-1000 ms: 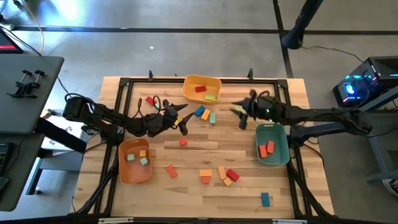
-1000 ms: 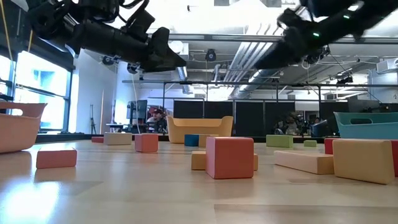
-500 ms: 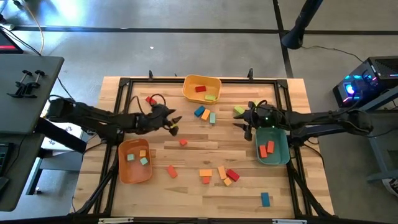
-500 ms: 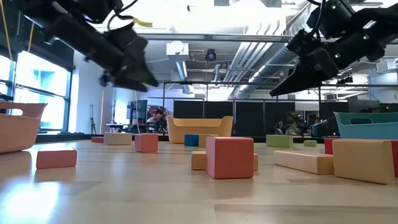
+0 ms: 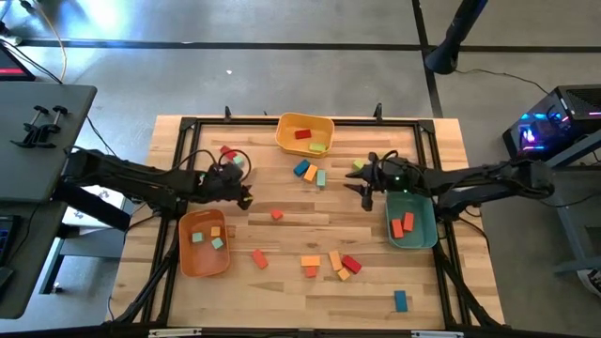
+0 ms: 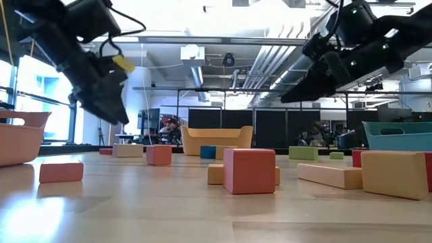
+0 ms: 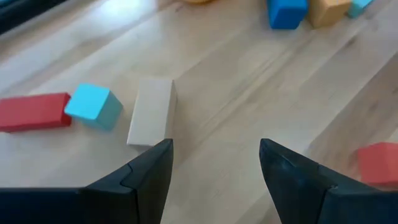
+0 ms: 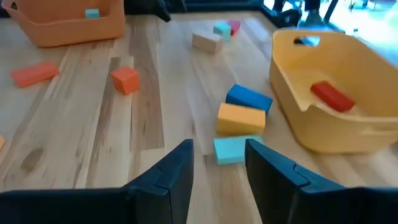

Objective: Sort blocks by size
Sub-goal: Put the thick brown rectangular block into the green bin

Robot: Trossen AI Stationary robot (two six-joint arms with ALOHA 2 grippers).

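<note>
Wooden blocks lie scattered flat on the table top. A tan block (image 7: 152, 112), a teal cube (image 7: 93, 104) and a red block (image 7: 34, 112) lie at the far left. A blue block (image 8: 249, 96), an orange one (image 8: 241, 118) and a teal one (image 8: 236, 149) lie near the yellow bin (image 5: 304, 133). A small red cube (image 5: 277, 214) sits mid-table. My left gripper (image 5: 246, 197) hovers open, slanting down, left of the cube. My right gripper (image 5: 362, 188) hovers open beside a green block (image 5: 359, 165). Both are empty.
An orange bin (image 5: 204, 242) at the near left holds teal blocks. A teal bin (image 5: 410, 218) at the right holds red-orange blocks. The yellow bin holds a red block (image 8: 333, 94) and a green one. More blocks (image 5: 335, 260) lie near the front, a blue one (image 5: 401, 300) at the near right.
My left gripper has drawn back toward the table's left edge, sunk a little and tipped from nearly level to slanting down, still open and empty. My right gripper has come down and tipped slightly lower. No block has moved.
</note>
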